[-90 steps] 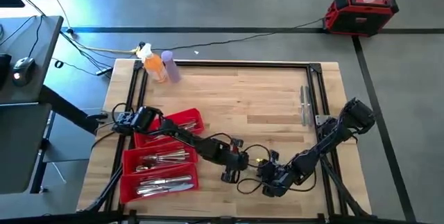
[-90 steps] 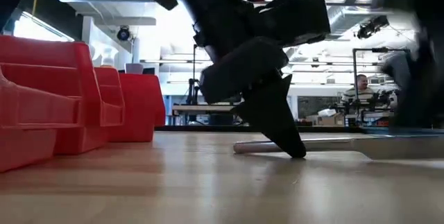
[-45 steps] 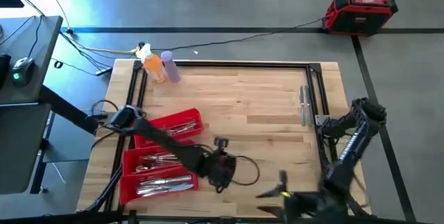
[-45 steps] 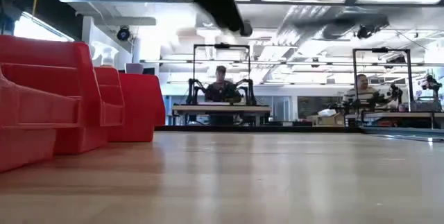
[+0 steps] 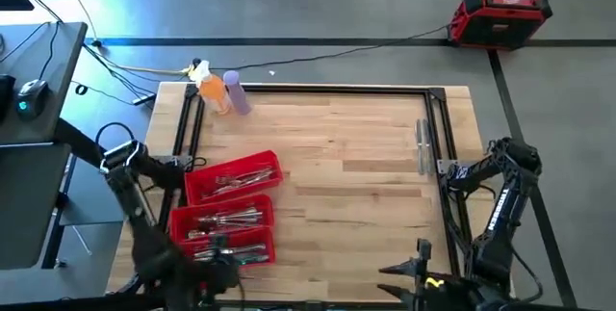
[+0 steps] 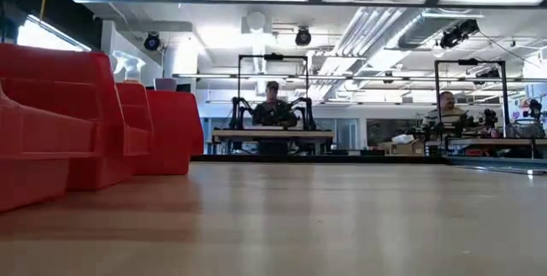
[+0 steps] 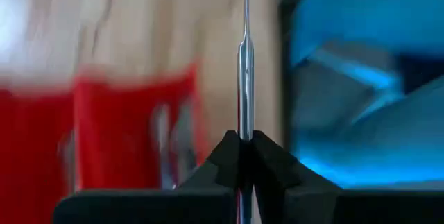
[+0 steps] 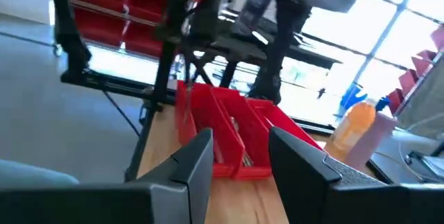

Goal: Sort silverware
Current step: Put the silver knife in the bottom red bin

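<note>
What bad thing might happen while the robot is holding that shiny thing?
The left gripper pinches the slim silver utensil only at one end, so it might swing or slip out. It hangs near the red plastic tray, and might land in the wrong compartment. Two more silver pieces lie by the wooden table's edge and might get missed.

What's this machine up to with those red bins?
It is sorting cutlery. The left gripper is shut on a slim metal utensil and sits at the near left of the table, by the red bins, which already hold silverware. The right gripper is open, empty and parked at the near right edge. Two more pieces lie near the right edge.
</note>
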Robot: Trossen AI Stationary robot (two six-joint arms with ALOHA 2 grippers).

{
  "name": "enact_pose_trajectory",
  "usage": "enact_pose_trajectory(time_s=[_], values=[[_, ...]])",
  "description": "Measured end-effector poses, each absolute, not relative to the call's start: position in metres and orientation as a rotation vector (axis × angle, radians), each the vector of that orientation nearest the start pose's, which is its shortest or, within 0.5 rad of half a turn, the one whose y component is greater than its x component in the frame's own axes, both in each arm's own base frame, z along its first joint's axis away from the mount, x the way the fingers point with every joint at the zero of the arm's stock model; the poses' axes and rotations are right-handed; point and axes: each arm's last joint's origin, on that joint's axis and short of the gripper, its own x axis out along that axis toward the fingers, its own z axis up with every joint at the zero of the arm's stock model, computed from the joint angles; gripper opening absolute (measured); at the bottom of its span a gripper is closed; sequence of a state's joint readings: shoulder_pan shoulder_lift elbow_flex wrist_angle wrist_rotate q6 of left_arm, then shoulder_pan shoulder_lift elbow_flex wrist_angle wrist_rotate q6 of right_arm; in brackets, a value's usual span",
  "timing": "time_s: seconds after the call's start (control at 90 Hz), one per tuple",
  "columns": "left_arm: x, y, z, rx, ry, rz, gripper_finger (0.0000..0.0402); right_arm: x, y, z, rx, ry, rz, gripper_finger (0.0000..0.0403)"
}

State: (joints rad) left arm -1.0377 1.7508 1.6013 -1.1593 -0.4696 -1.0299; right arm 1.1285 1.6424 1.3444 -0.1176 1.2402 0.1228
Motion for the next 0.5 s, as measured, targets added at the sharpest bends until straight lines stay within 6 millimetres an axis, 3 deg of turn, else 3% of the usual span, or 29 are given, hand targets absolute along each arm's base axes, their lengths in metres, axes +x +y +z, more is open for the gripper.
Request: enact_pose_trajectory(time_s=[0.189,0.5], values=[[0.145,-0.275,0.263,0.013,1.129,0.332,0.0,0.195,0.306,0.319,-0.234,0.172,-0.129,0.0123],[0.127,-0.288,0.221,-0.068,1.226,0.207,0.0012,0.221,0.29,0.312,-0.165,0.256,-0.078,0.0123]])
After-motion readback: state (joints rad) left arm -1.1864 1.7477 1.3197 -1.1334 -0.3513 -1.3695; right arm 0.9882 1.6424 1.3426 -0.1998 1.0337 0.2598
